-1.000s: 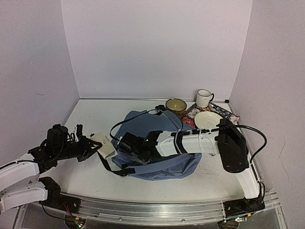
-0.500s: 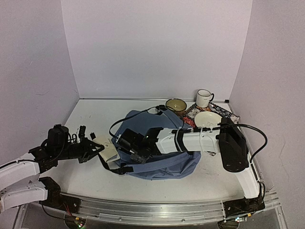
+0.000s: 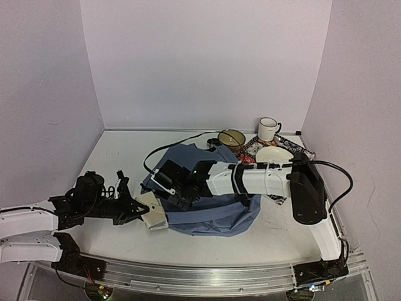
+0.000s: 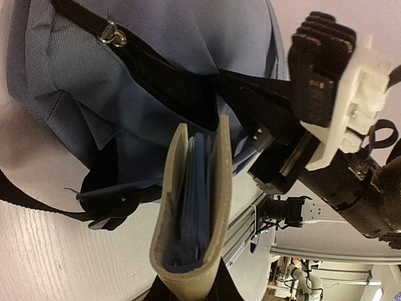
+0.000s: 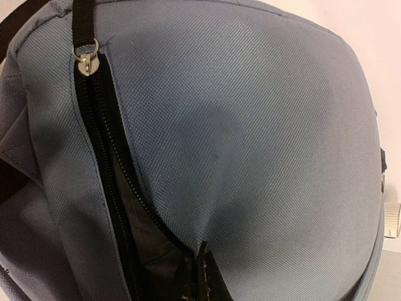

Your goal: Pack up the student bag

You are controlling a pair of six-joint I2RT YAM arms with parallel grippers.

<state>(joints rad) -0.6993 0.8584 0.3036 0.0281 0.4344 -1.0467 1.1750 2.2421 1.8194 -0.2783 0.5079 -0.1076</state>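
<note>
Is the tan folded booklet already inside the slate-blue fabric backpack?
No; the tan booklet sits outside the backpack, in front of its open zipper.

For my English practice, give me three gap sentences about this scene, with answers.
The left gripper holds the notebook ____ the student bag, not in it.
The right gripper is ____ on the bag's fabric beside the zip.
The mug behind the plate is ____ in colour.
Answers: outside; shut; white.

Booklet (image 3: 153, 216) just left of the student bag (image 3: 219, 216); bowl (image 3: 232, 138) behind it.
</note>
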